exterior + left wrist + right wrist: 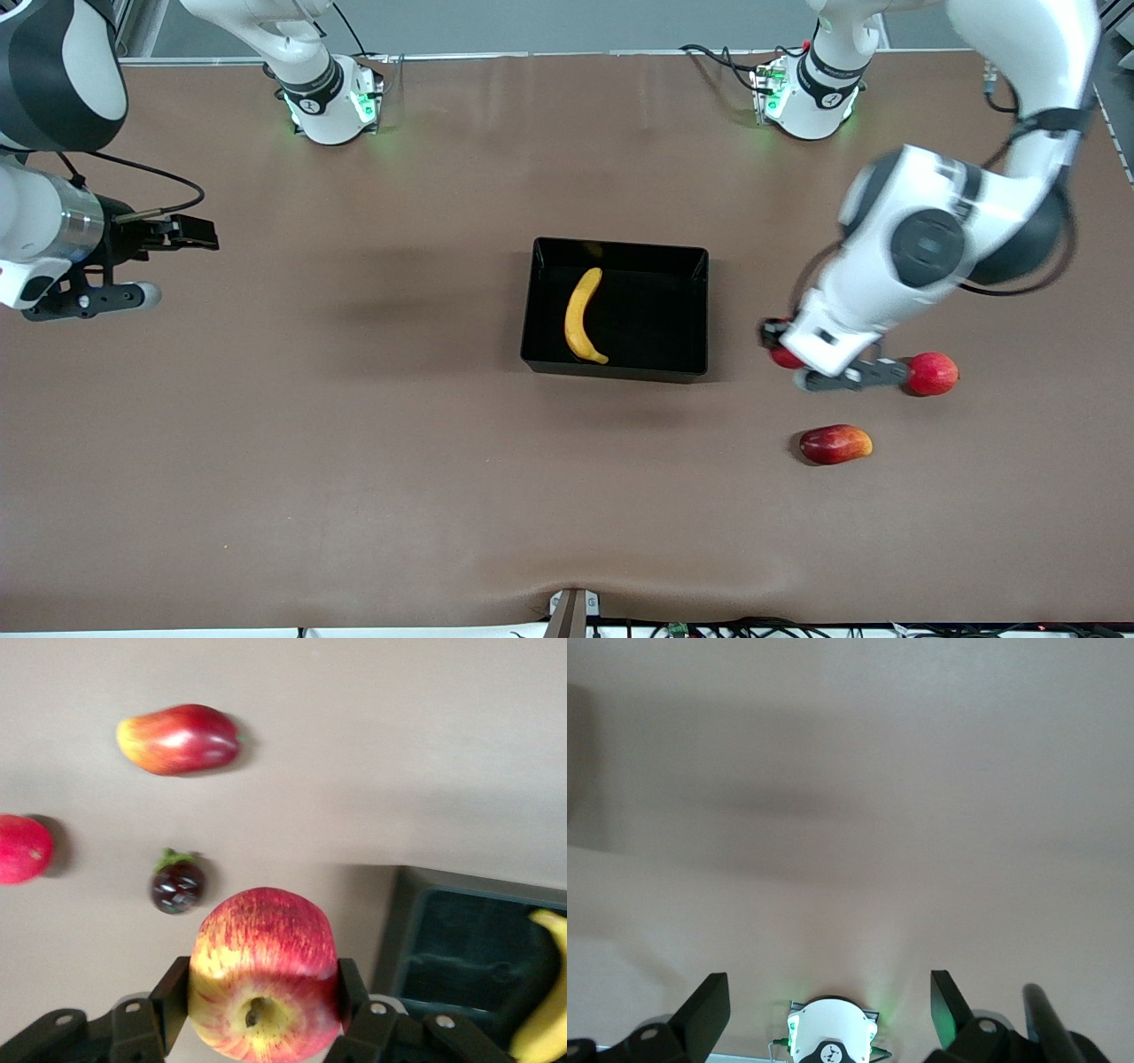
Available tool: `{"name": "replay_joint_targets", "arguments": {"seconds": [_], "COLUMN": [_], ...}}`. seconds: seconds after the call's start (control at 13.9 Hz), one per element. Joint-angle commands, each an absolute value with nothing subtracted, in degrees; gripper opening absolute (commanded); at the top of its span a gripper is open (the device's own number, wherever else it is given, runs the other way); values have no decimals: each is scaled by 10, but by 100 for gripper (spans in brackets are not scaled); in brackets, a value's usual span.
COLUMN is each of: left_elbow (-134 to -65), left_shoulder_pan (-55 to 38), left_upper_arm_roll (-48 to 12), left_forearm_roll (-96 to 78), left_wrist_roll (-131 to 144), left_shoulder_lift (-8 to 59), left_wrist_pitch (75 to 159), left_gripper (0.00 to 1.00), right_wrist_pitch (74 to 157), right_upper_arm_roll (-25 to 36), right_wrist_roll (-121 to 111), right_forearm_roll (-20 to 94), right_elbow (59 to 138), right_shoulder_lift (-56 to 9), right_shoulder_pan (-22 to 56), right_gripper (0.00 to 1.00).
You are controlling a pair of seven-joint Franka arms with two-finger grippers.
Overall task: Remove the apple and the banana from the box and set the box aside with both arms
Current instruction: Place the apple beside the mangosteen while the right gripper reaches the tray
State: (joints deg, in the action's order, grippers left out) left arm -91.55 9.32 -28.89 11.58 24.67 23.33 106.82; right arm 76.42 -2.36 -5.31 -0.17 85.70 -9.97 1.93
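Note:
My left gripper (780, 346) (263, 992) is shut on the small apple (263, 974), red streaked with yellow. It hangs over the table beside the box, toward the left arm's end. In the front view only a red edge of the apple (784, 358) shows under the hand. The black box (620, 245) (400, 921) sits mid-table. The yellow banana (583, 316) (545, 1014) lies inside it. My right gripper (199, 233) (828, 1010) stands open and empty over bare table at the right arm's end, where that arm waits.
A plain red round fruit (932, 373) (22, 848) lies toward the left arm's end, past my left hand. An oblong red-and-yellow mango (835, 444) (177, 738) lies nearer the front camera. A small dark fruit with a green cap (177, 886) sits below the left hand.

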Motion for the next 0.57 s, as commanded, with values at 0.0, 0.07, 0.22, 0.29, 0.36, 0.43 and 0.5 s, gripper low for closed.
{"name": "replay_joint_targets", "arguments": {"seconds": [0.0, 0.07, 0.22, 0.29, 0.36, 0.43, 0.5], "left_elbow": [-913, -913, -917, -925, -926, -929, -936], "left_shoulder_pan": [143, 160, 187, 202, 209, 214, 220], "left_upper_arm_roll": [-294, -294, -294, -294, -294, -294, -294], "left_forearm_roll": [131, 140, 172, 184, 191, 202, 220], "left_wrist_roll": [182, 165, 130, 124, 123, 123, 123], "left_shoulder_lift": [258, 268, 285, 295, 307, 320, 329], "left_wrist_pitch": [1069, 1070, 1077, 1086, 1094, 1103, 1115], "left_gripper": [0, 0, 0, 0, 0, 0, 0], "right_wrist_pitch": [765, 775, 808, 823, 837, 854, 879], "right_upper_arm_roll": [-24, -24, -24, -24, -24, -24, -24], "right_wrist_roll": [-53, -52, -15, 30, 86, 142, 186], "right_forearm_roll": [13, 31, 59, 68, 75, 76, 76], "right_elbow": [848, 848, 850, 849, 850, 850, 850], "right_shoulder_lift": [-124, -130, -142, -148, -155, -164, -173], "right_shoulder_pan": [59, 70, 98, 119, 140, 170, 193], "right_gripper": [100, 100, 100, 100, 100, 100, 100]}}
